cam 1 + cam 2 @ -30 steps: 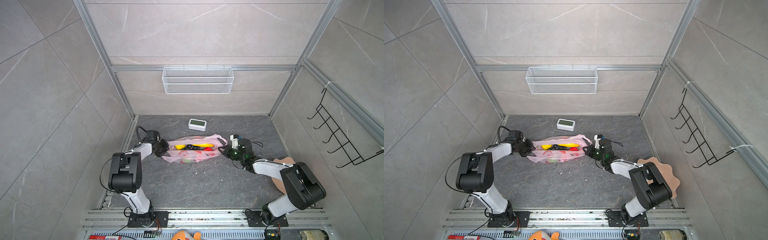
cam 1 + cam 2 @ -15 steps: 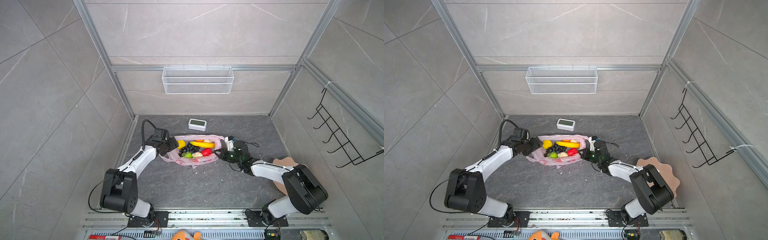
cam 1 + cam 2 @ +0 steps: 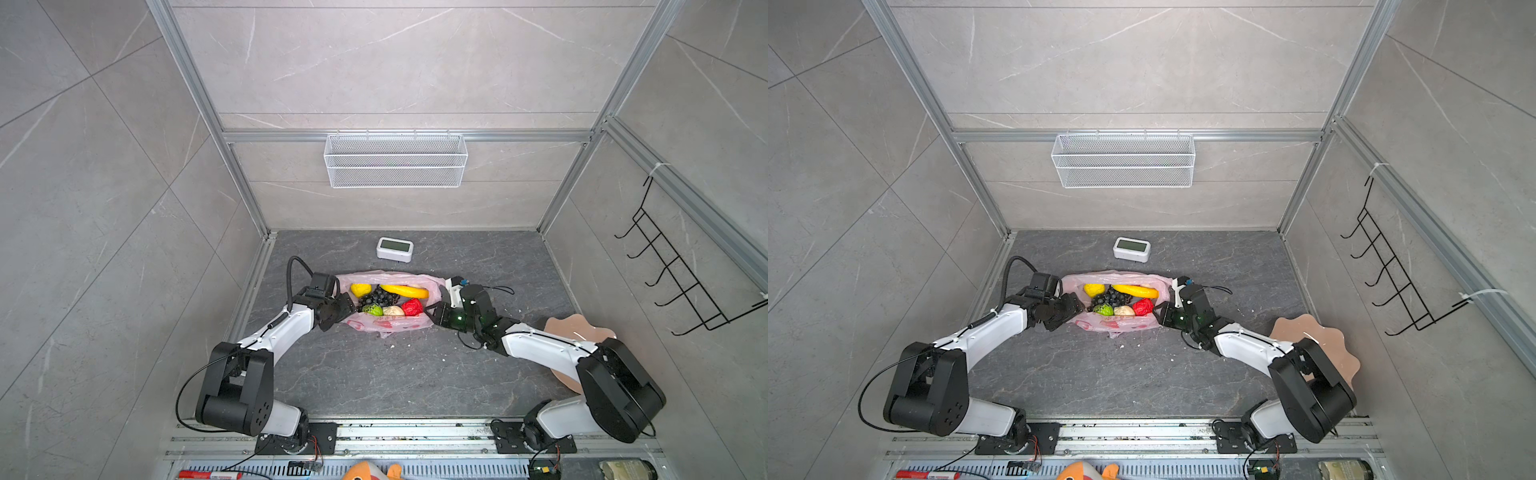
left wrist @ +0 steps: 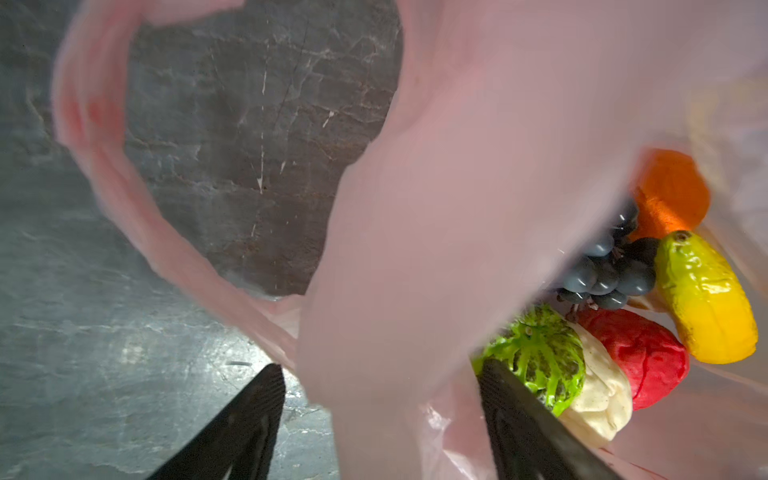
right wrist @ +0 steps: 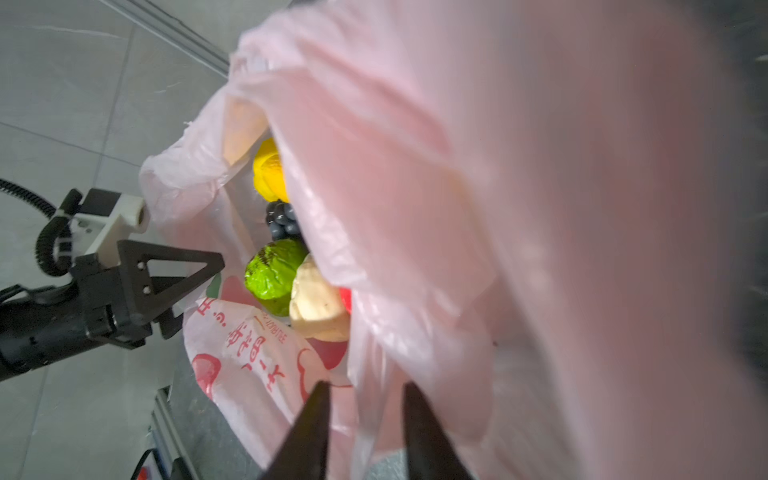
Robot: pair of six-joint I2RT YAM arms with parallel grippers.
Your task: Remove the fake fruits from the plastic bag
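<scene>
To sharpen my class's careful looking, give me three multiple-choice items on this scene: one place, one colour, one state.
1. The small white rectangular clock stands: A) between the translucent pink plastic bag and the rear wall; B) inside the bag; C) on a robot arm.
2. The long curved glossy plastic banana is: A) blue; B) yellow; C) white.
3. The bag's mouth is: A) knotted shut; B) taped; C) open.
Answers: A, it sits beyond the bag; B, bright yellow in both top views; C, the fake fruits show inside.
</scene>
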